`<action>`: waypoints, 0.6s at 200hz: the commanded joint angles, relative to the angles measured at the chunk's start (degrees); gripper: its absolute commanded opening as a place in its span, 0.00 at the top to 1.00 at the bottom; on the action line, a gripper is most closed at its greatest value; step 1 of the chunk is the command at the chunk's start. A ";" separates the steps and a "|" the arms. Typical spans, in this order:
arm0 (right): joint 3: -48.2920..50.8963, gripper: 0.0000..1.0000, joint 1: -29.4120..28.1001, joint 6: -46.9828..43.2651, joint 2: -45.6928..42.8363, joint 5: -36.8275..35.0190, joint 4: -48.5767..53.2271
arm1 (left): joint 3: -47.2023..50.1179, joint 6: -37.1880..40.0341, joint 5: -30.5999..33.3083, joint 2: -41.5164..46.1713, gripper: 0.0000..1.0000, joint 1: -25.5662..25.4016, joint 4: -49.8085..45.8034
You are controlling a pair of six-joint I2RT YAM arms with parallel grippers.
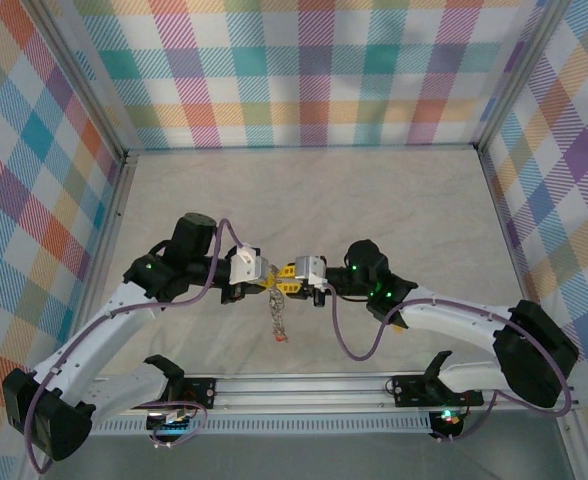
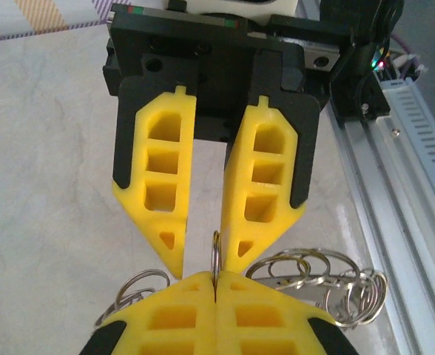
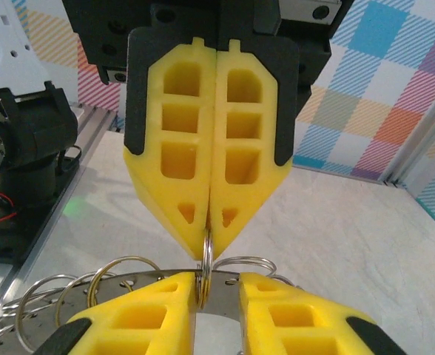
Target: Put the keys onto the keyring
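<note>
My left gripper (image 1: 270, 277) and right gripper (image 1: 293, 281) meet tip to tip above the middle of the table. The keyring (image 3: 225, 297) is a flat silver band strung with small silver rings (image 2: 315, 272). One of its split rings (image 2: 216, 250) stands edge-on, pinched in my shut left gripper (image 2: 214, 278). My right gripper (image 3: 217, 279) is open by a narrow gap, and the same split ring (image 3: 206, 255) leans against its left finger. A strand of rings (image 1: 276, 316) hangs below the grippers, ending in a red tag (image 1: 278, 337).
A beige marbled table (image 1: 304, 200) is walled by plaid panels (image 1: 304, 70) at the back and both sides. An aluminium rail (image 1: 304, 385) with the arm bases runs along the near edge. A purple cable (image 1: 349, 345) loops under the right arm.
</note>
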State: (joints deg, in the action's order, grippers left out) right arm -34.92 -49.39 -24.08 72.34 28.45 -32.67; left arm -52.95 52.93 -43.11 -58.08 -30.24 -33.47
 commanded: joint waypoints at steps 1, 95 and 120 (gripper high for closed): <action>-2.43 0.78 -0.10 -1.63 -1.50 -2.39 3.63 | -1.94 3.57 1.69 0.59 1.00 -0.35 -3.08; -3.96 0.79 -1.59 -0.97 1.61 -2.79 2.66 | -2.73 2.90 3.07 -0.75 1.00 -0.35 -3.97; -4.36 0.81 -2.21 -1.25 2.37 -3.55 2.58 | -3.05 2.50 2.43 -1.39 1.00 -0.35 -4.14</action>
State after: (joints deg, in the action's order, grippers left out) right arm -37.01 -50.85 -24.86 73.73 25.87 -28.93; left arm -53.52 55.37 -38.30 -59.02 -30.28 -36.45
